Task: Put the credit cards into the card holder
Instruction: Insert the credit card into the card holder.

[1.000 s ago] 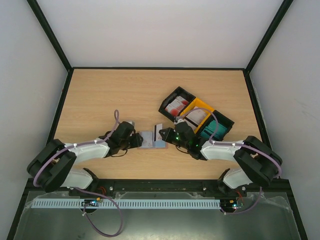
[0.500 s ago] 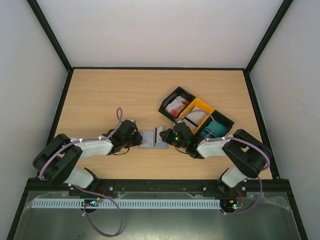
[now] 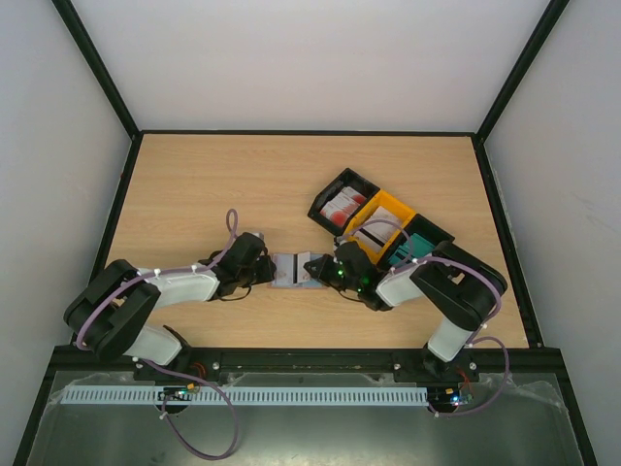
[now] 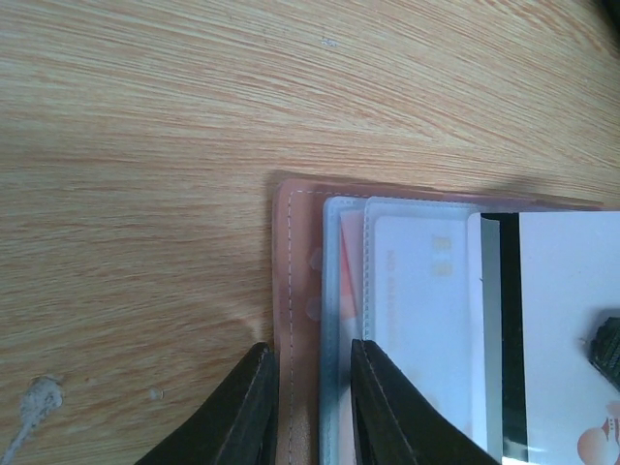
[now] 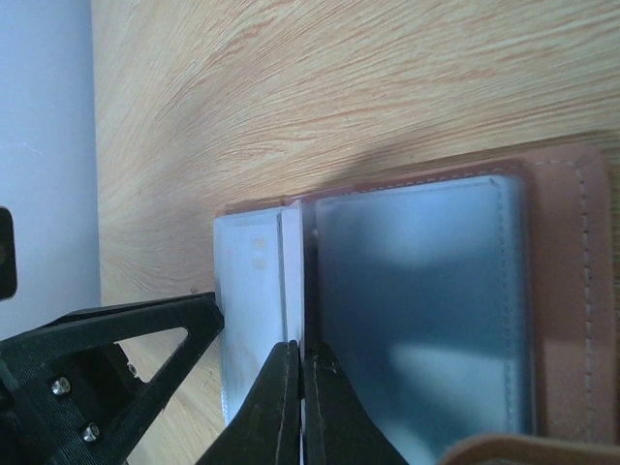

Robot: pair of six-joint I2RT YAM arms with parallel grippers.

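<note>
Top external view: a light wood-grain tabletop [image 3: 213, 184] fills the cell, bordered by a black frame [image 3: 309, 132] and plain white walls [image 3: 310, 58].

The card holder [image 3: 287, 271] lies open and flat just off the tabletop centre, at 6 o'clock from it. Three trays stand in a diagonal row at 3 o'clock from centre, touching one another:
- a black tray [image 3: 328, 189] with red-and-white credit cards [image 3: 342, 204];
- a yellow tray [image 3: 398, 205] with whitish credit cards [image 3: 380, 225];
- a second black tray [image 3: 439, 233] with teal credit cards [image 3: 415, 250], partly hidden by the right arm [image 3: 408, 282].

The left hand [image 3: 264, 273] meets the card holder from 9 o'clock and the right hand [image 3: 320, 273] from 3 o'clock. Both arms lie low over the near half of the tabletop.

Left wrist view: the left hand has its jaws drawn narrow, with the card holder's stitched leather border in the gap. One finger [image 4: 247, 407] lies at the border's outer side, the other on the clear sleeves. Whether they pinch the border or only rest on it cannot be told. A sleeved credit card [image 4: 417, 320] sits in a pocket. At 3 o'clock from it, a white credit card [image 4: 567, 291] with a dark stripe overlaps the pockets.

Right wrist view: the right hand is clenched on the white credit card, seen edge-on, at the fold of the card holder.
</note>
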